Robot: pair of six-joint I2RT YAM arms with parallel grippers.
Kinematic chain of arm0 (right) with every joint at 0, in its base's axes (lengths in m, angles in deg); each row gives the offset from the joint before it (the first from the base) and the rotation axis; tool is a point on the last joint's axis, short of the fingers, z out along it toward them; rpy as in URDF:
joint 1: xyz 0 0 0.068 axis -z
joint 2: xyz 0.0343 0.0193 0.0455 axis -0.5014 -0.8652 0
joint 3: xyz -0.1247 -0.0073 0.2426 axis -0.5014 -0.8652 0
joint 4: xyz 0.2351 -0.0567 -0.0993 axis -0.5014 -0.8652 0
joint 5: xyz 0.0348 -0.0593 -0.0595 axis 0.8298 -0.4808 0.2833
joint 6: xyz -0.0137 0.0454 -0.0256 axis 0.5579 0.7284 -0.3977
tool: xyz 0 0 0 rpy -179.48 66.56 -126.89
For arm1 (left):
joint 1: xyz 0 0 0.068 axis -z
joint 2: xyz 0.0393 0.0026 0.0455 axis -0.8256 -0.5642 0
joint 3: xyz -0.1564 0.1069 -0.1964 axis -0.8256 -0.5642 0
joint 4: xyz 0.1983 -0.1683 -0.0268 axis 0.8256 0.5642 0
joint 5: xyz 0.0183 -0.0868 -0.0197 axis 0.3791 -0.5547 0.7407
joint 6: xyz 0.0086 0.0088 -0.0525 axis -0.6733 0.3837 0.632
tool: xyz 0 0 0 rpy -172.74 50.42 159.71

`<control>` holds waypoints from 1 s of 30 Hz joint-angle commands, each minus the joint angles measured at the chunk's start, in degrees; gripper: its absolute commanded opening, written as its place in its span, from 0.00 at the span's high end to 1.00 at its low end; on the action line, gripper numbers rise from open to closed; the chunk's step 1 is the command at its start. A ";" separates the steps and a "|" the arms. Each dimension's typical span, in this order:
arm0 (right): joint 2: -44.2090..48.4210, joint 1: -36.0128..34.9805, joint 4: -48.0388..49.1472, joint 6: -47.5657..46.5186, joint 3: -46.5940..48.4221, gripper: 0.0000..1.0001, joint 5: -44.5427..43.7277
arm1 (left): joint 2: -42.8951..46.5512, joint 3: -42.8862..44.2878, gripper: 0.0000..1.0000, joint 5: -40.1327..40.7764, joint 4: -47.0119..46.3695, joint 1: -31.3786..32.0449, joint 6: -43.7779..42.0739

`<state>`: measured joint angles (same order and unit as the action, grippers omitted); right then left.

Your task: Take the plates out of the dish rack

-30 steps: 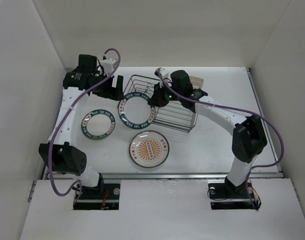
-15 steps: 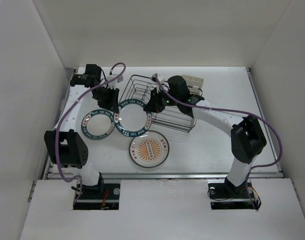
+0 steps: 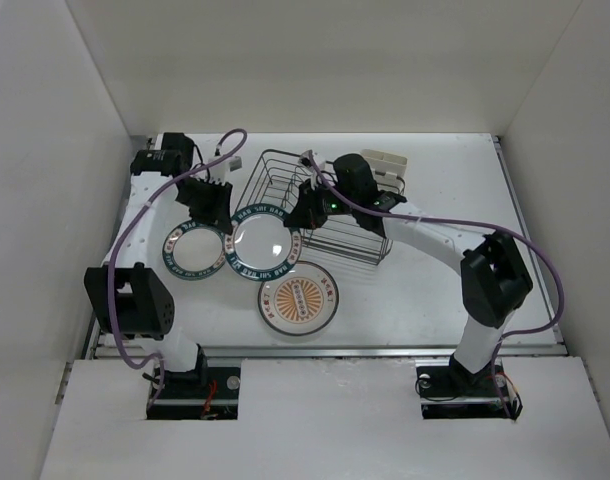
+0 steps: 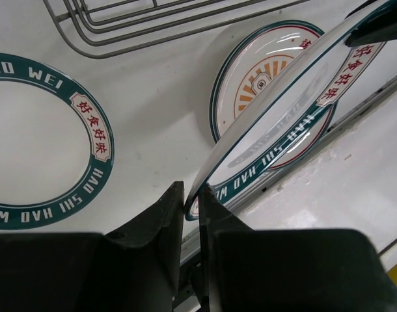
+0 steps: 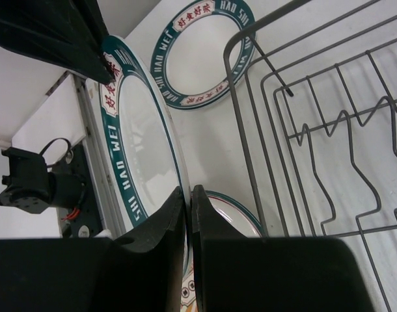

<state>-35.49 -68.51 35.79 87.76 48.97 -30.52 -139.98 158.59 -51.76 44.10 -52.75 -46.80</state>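
Note:
A teal-rimmed plate hangs tilted above the table, just left of the dish rack. My left gripper is shut on its left rim, and my right gripper is shut on its right rim. In the left wrist view the plate runs up from my left gripper. In the right wrist view the same plate stands edge-on in my right gripper. A second teal-rimmed plate and an orange sunburst plate lie flat on the table. No plates show in the rack.
A white caddy is clipped to the rack's far right edge. White walls close in the table on the left, back and right. The table's metal front rail runs along the near edge.
My right gripper has carried the teal-rimmed plate left and nearer, away from the rack. My left gripper came down to its left rim and shut on it.

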 commanded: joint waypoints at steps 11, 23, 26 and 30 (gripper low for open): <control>-4.46 -1.93 6.01 5.30 5.85 0.73 2.28 | 6.84 0.47 1.00 -11.06 2.36 -6.32 5.27; -5.61 -1.93 5.48 5.30 5.86 0.53 2.28 | 4.39 -5.60 1.00 -11.58 0.17 -10.63 5.80; -6.22 -1.93 5.48 5.83 5.86 0.52 2.28 | 3.85 -6.82 1.00 -13.16 0.17 -11.15 5.18; -6.22 -1.93 5.48 5.83 5.86 0.44 2.28 | 3.33 -6.83 1.00 -13.69 1.31 -13.25 3.25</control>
<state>-41.67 -69.58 38.52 93.34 52.27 -29.84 -136.90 151.88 -62.49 44.73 -64.05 -42.06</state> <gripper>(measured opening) 0.546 0.039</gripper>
